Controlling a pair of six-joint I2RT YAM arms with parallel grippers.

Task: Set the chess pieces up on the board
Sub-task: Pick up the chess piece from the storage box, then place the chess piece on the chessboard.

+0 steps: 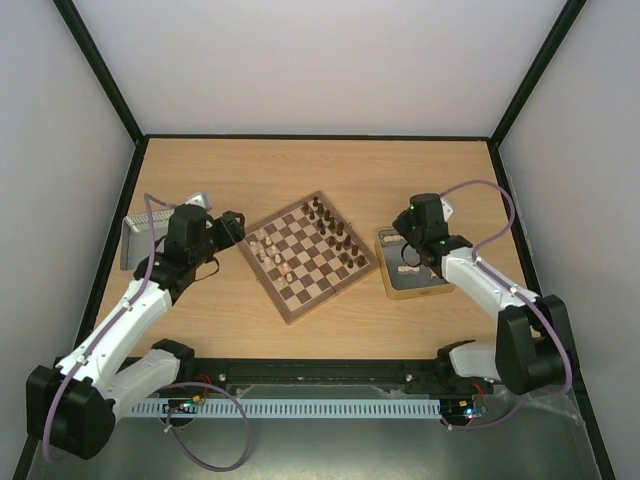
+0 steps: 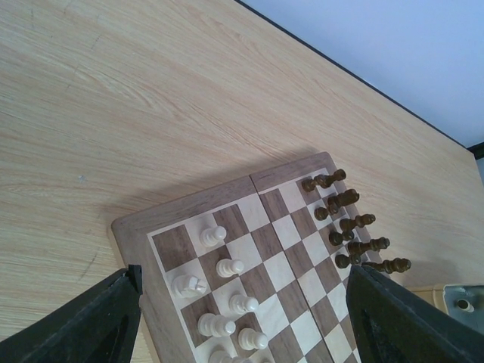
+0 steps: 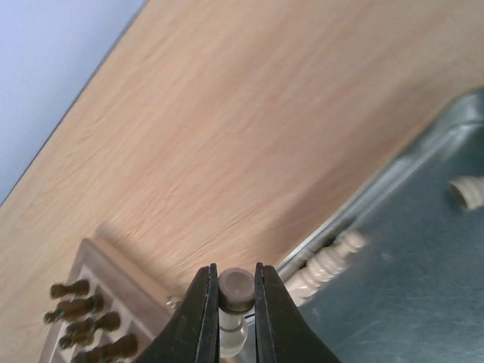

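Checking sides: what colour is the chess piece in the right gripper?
Light cream chess piece, greyish-brown round end; clearest in the right wrist view.
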